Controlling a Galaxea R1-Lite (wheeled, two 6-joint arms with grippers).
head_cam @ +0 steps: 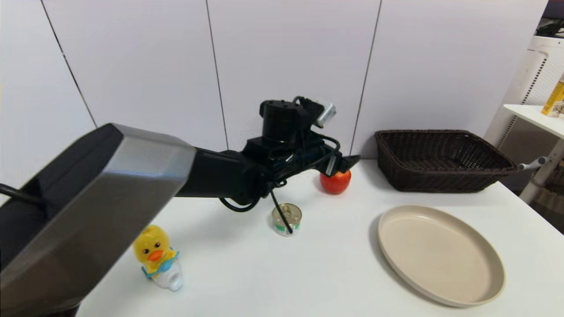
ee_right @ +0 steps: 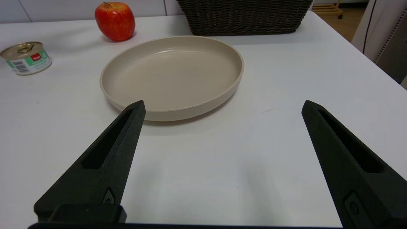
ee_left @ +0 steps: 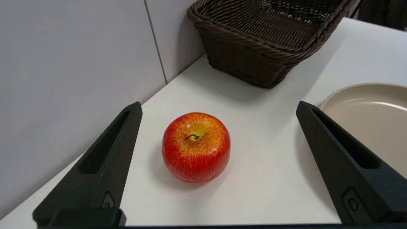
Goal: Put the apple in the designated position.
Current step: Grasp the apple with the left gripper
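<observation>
Apple: the apple (ee_left: 196, 147) is standing upright on the white table (head_cam: 335, 273), at the far side near the wall, to the left of the basket (head_cam: 443, 160) and beyond the tin can (head_cam: 287, 219). Its stem is pointing up.

Left gripper: the left gripper (ee_left: 219, 108) is held just above and before the apple, with its two fingers spread wide. Nothing is grasped, and the apple is not touched by either finger.

Right gripper: the right gripper (ee_right: 222, 106) is kept low at the near right, before the plate (ee_right: 171, 76), with its fingers spread and nothing between them. It appears to be idle.

Step in hand: the approach for the grasp, as it is judged.

How it is done well: the fingers should be lowered until the widest part of the apple is between them. The apple is seen a little toward one finger, so the hand should first be centred. The closing should be slow and even, because a round glossy skin is expected to slip or roll.

Risk: the wall is close behind, so the far finger may be blocked there.

Designated position: it is not marked on the table; the spot cannot be told.

Other things: a toy duck (head_cam: 159, 257) is standing at the near left, well apart.
</observation>
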